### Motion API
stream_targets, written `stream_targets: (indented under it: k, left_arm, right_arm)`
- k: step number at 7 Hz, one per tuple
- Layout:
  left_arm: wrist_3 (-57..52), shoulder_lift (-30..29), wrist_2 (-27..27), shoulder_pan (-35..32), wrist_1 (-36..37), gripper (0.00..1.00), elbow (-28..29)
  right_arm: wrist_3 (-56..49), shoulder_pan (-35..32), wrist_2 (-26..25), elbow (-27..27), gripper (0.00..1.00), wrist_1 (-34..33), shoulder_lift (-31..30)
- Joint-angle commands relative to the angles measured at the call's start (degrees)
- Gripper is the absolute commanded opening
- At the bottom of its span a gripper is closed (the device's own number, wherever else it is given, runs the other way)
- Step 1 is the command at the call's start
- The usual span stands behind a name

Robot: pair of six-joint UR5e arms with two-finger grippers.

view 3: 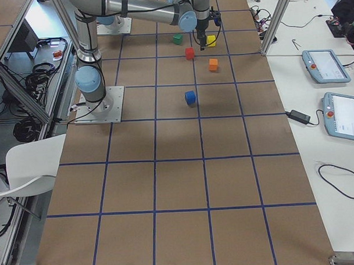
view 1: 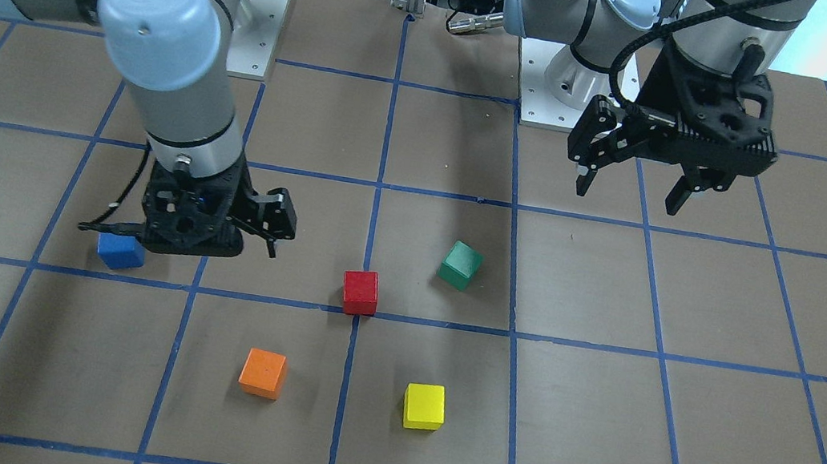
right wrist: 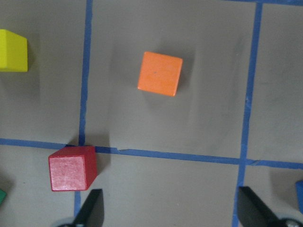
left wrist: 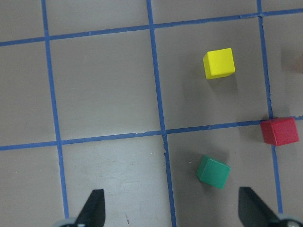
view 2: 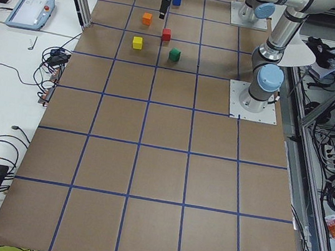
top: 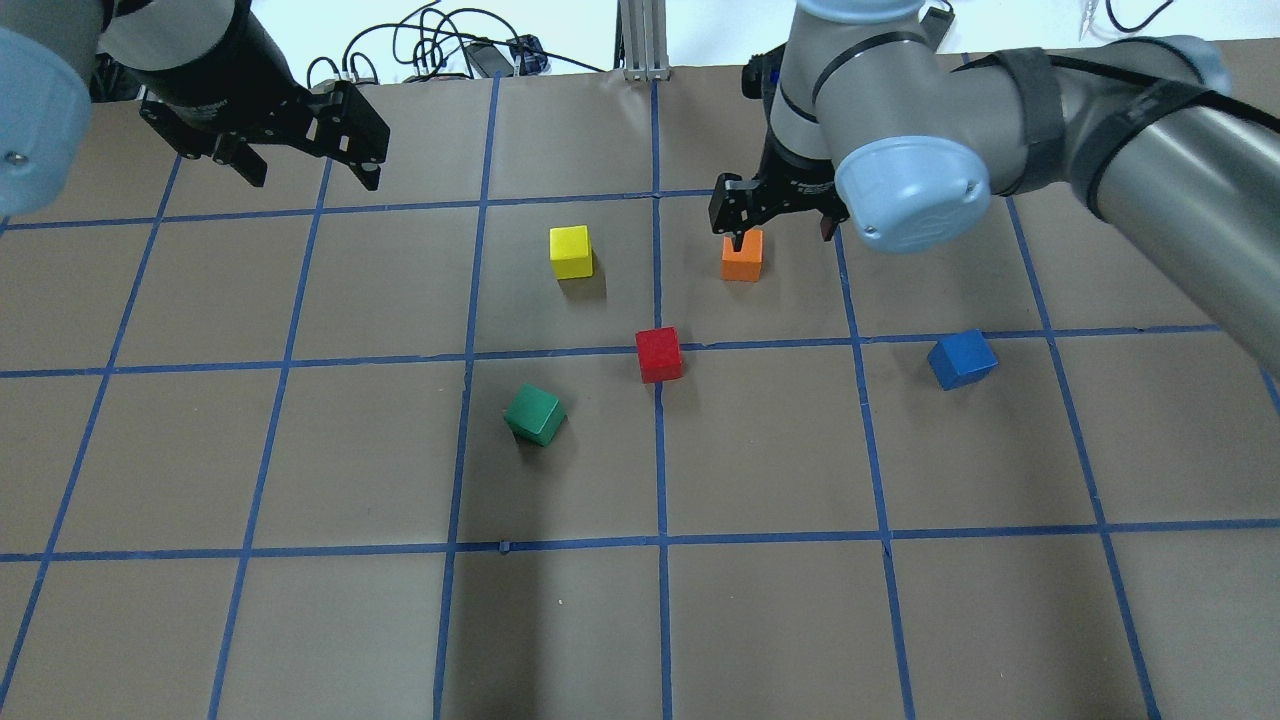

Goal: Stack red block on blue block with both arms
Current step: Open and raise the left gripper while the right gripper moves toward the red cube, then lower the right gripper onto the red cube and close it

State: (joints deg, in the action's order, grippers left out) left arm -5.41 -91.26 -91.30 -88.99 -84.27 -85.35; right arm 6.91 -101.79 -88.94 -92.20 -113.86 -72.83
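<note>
Item, task pieces: we log the red block lying unstacked on the table, the blue block well apart from it on the right arm's side. The right gripper, spread wide and empty, hovers beyond the red block by the orange block, which we judge a pre-pick approach. The left gripper, likewise spread and empty, hangs well away, seemingly keeping clear. Item, setting: brown sheet gridded in blue tape, a green block and yellow block near the red block, and benches with teach pendants and cables far from it.
</note>
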Motion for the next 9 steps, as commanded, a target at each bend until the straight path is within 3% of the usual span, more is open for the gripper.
stream_targets:
  k: [1,9]
  left_arm:
    - [1.01,-0.68,0.15,-0.65,-4.12,1.00,2.47]
    - [1.02,1.08,2.09,-0.04,-4.68,1.00,1.42]
  right_arm:
    - [3.29,-4.46,0.00,-0.35,1.00,-4.34,3.92]
    - [3.37,-9.04,2.63,-0.88,1.00,-7.96,12.36]
